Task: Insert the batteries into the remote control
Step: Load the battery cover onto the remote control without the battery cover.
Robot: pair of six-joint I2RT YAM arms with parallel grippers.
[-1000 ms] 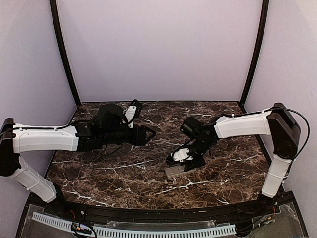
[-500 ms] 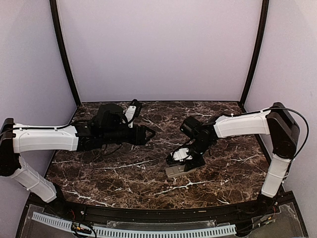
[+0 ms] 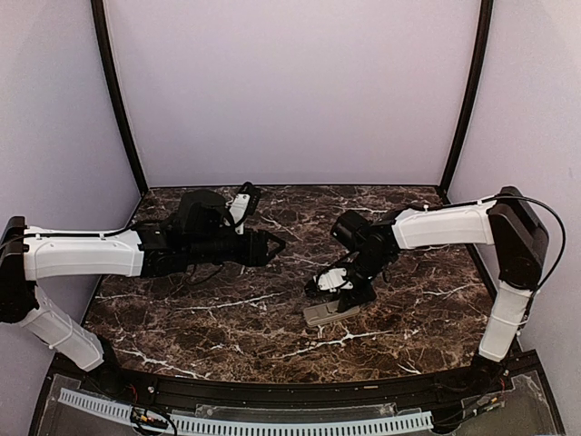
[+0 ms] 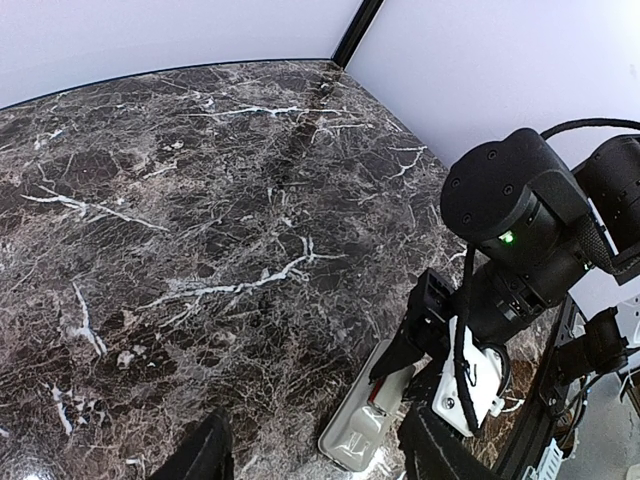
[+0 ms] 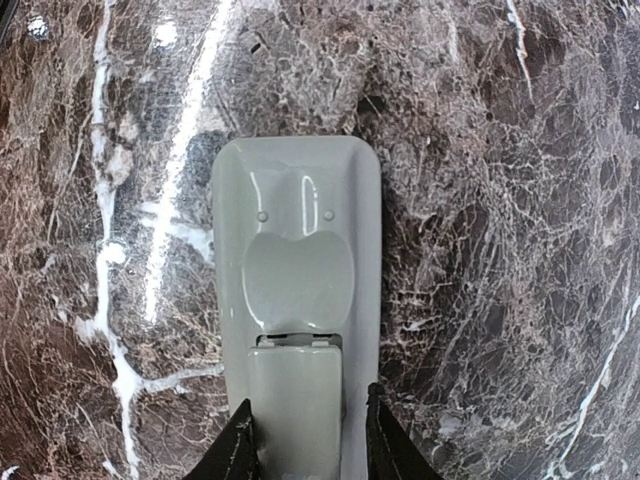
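Note:
The remote control (image 3: 325, 314) lies grey back up on the marble table, right of centre. In the right wrist view the remote (image 5: 297, 230) fills the middle. My right gripper (image 5: 308, 445) is part open around its grey battery cover (image 5: 295, 395), whose top edge stands a little off the recess. The right gripper (image 3: 343, 291) hovers just over the remote's far end. In the left wrist view a red battery (image 4: 377, 392) shows in the recess under the cover, on the remote (image 4: 355, 438). My left gripper (image 3: 275, 245) is open and empty, left of the remote. Its fingers (image 4: 205, 455) frame the bottom edge.
The dark marble table (image 3: 227, 309) stretches around the remote. A black rail (image 3: 272, 395) runs along the near edge, and black posts stand at the back corners. The right arm's wrist (image 4: 510, 230) rises over the remote.
My right gripper has stayed in place over the remote. The remote and my left arm have not moved.

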